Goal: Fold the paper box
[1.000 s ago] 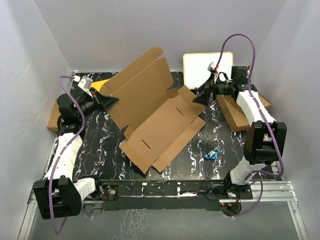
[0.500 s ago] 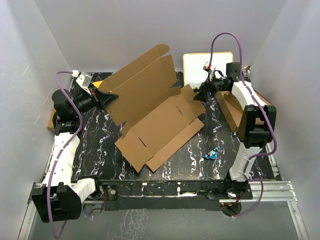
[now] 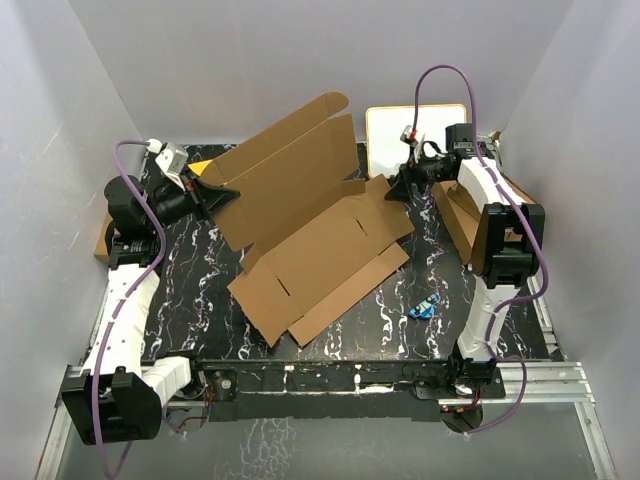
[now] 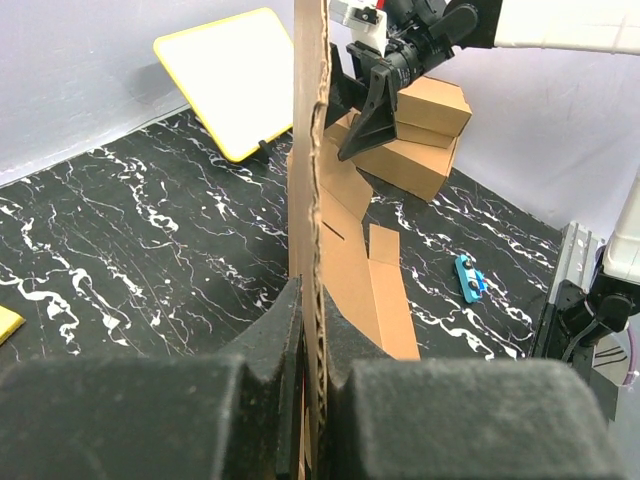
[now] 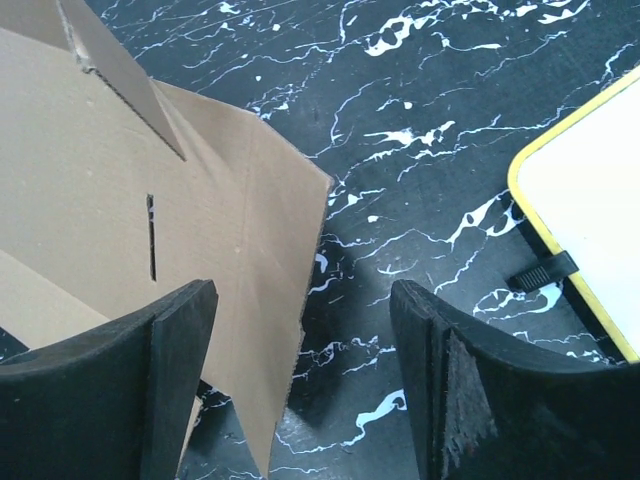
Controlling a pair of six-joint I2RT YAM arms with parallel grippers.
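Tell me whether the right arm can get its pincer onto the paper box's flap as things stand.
Probably yes. The right pincer is open with a flap edge of the paper box between its fingers and nothing else in the gap. The left pincer grips the opposite edge, out of the way.

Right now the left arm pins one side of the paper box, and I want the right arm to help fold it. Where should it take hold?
Take the end flap of the paper box by its free edge, coming in from the right side. That thin cardboard edge juts toward the right gripper, and its open fingers straddle it.
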